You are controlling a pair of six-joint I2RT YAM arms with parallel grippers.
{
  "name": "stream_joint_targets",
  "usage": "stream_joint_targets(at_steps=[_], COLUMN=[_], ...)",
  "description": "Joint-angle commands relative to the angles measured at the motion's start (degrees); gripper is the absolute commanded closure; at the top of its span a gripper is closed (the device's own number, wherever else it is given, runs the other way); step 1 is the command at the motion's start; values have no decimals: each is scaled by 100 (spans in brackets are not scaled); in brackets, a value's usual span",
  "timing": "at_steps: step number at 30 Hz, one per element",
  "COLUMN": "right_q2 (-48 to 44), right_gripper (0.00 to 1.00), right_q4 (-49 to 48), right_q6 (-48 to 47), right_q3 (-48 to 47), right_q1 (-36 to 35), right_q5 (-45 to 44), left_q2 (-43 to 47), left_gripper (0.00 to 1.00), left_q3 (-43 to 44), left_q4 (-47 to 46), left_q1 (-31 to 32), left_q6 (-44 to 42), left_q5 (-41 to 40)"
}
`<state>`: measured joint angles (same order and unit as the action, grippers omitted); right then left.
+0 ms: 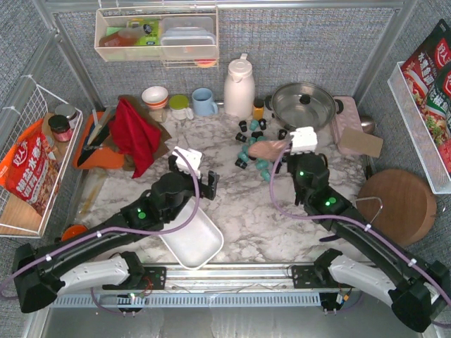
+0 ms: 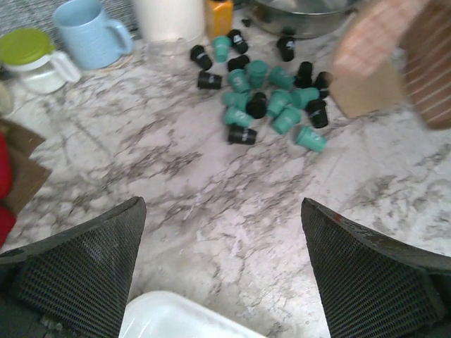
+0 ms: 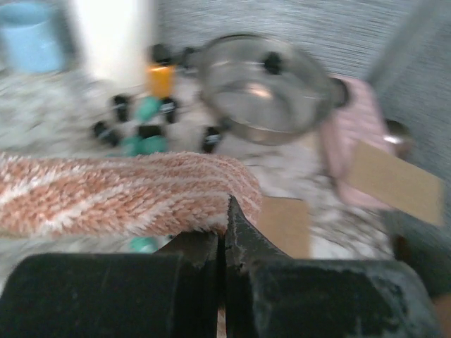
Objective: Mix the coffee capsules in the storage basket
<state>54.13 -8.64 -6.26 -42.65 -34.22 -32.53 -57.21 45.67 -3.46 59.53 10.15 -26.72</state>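
Several teal-green and black coffee capsules (image 1: 251,143) lie scattered on the marble table, outside the basket; they also show in the left wrist view (image 2: 266,91) and the right wrist view (image 3: 143,135). The white storage basket (image 1: 193,241) sits near the front edge, beside the left arm, and looks empty; its rim shows in the left wrist view (image 2: 169,317). My left gripper (image 1: 203,184) (image 2: 222,211) is open and empty, just beyond the basket, with the capsules farther ahead. My right gripper (image 1: 283,153) (image 3: 224,211) is shut on a pink-orange striped cloth (image 1: 265,149) (image 3: 120,193) held over the capsules' right side.
Behind the capsules stand a white thermos (image 1: 239,88), a blue mug (image 1: 204,102), a small orange bottle (image 1: 258,109) and a lidded pot (image 1: 304,105). A red cloth (image 1: 134,134) lies at the left, a round wooden board (image 1: 397,206) at the right. Wire baskets line both sides.
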Motion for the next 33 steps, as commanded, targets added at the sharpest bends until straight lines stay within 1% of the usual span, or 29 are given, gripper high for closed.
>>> stream_joint_targets(at_steps=[1, 3, 4, 7, 11, 15, 16, 17, 18, 20, 21, 22, 23, 25, 28, 31, 33], right_q2=[-275, -339, -330, -136, 372, 1202, 1426, 1640, 1830, 2103, 2184, 2195, 2168, 2036, 1735, 1552, 1550], right_gripper=[100, 100, 100, 100, 100, 100, 96, 88, 77, 51, 40, 31, 25, 18, 13, 8, 3], right_q4=[-470, -532, -495, -217, -157, -131, -14, 96, 189, 188, 209, 254, 300, 366, 368, 130, -165], right_q6=[64, 261, 431, 1142, 1856, 2395, 2508, 2590, 2622, 2517, 2464, 2423, 2379, 2307, 2055, 1392, 934], right_q3=[27, 154, 211, 300, 394, 334, 251, 158, 69, -65, -120, -173, -215, -263, -310, -301, -276], right_q1=[411, 797, 1112, 1864, 2688, 3395, 3521, 3609, 3669, 3725, 3733, 3737, 3730, 3709, 3526, 2996, 2662], right_q5=[-2130, -2259, -2242, -1927, -1593, -1386, -1335, -1332, -1343, -1358, -1414, -1470, -1494, -1553, -1615, -1980, -2259], left_q2=[286, 436, 507, 673, 825, 960, 992, 1026, 1047, 1077, 1088, 1089, 1089, 1061, 1029, 1032, 1056], left_gripper=[1, 1, 1, 1, 1, 1, 1, 1, 1, 1, 1, 1, 1, 1, 1, 1, 1], left_q3=[-211, -352, -405, -565, -681, -853, -898, -930, -955, -960, -953, -940, -918, -875, -823, -809, -797], left_q4=[365, 464, 524, 712, 1025, 1165, 1170, 1167, 1182, 1255, 1317, 1398, 1500, 1816, 2253, 2584, 2789], left_q1=[-3, -2, -3, -3, -3, -3, -3, -3, 2, 2, -2, -2, -3, -10, -11, -11, -11], left_q6=[224, 303, 377, 545, 765, 991, 1027, 1058, 1078, 1125, 1178, 1231, 1312, 1678, 2092, 2424, 2671], left_q5=[-747, -1001, -1147, -1432, -1517, -1504, -1485, -1480, -1478, -1491, -1488, -1488, -1468, -1549, -1635, -1679, -1762])
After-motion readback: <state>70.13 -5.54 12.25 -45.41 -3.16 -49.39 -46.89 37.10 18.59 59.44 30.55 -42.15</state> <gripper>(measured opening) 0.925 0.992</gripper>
